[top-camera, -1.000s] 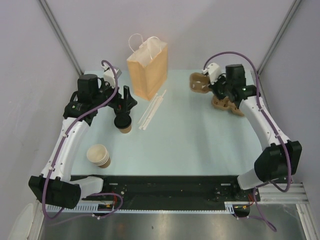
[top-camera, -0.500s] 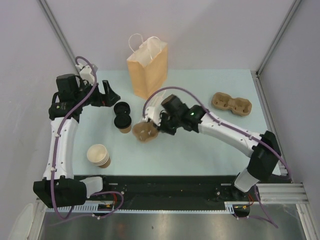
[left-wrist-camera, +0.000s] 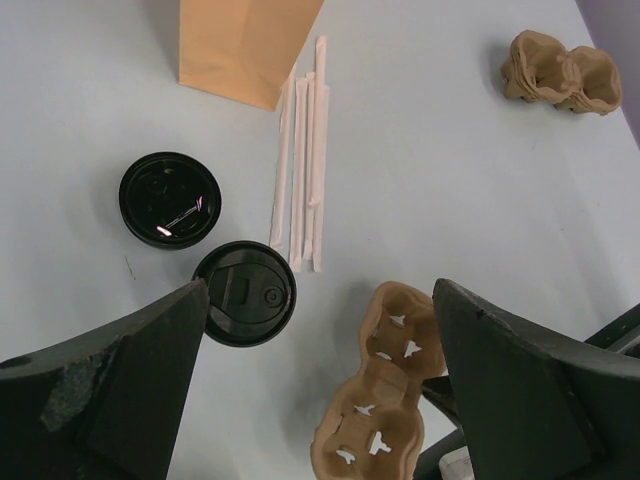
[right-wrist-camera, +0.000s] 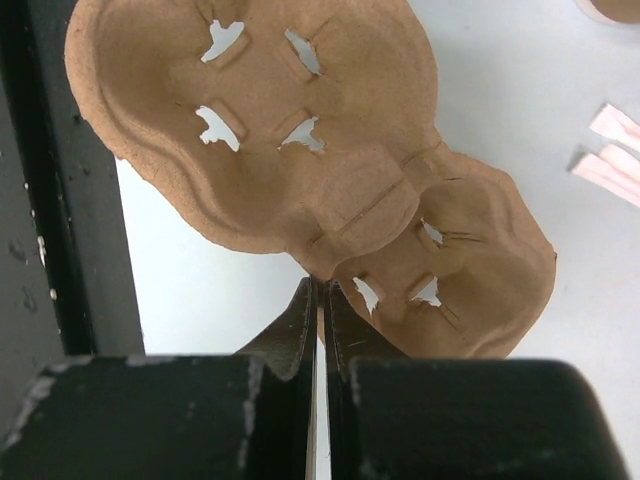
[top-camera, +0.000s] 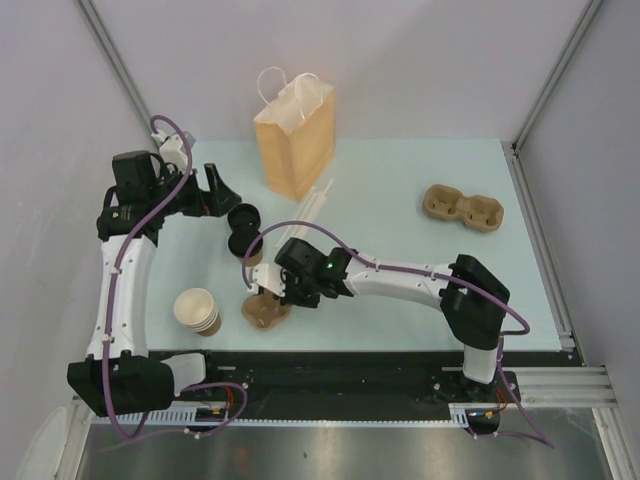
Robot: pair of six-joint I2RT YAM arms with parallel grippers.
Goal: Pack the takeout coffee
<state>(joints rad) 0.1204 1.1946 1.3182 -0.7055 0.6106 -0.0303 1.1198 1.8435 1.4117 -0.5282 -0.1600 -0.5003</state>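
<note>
Right, nearest the bases: right gripper (right-wrist-camera: 320,292) has its jaws pressed together on the thin rim of a cup carrier (top-camera: 265,309), pinching it at the waist between the two wells. The carrier is brown moulded pulp, matte and fibrous, each well cut with a cross of slits. It sits at the near edge of the surface (top-camera: 400,255), partly over the black front strip in the wrist view; cannot tell whether it touches down. Just left of it is a stack of cups (top-camera: 197,310), nested kraft paper, lidless, pale inside, with open room around it. Farther in, the takeout coffee (top-camera: 246,244) stands upright, a tan paper cup under a round black plastic lid, left of centre and apart from the carrier. A spare lid (top-camera: 243,217), glossy black, lies flat just behind it, close, maybe touching. Left gripper (left-wrist-camera: 320,300) hovers over that pair, jaws spread wide, nothing between them. Right of the lids lie the straws (top-camera: 314,208), paper-wrapped, white, roughly parallel, running up to the bag. A second carrier (top-camera: 463,207), same pulp, sits well apart at the right, near that edge. At the back, a paper bag (top-camera: 295,140) of tan kraft stands upright, twisted white handles, mouth open. Mid-surface and right half are open for moves.
</note>
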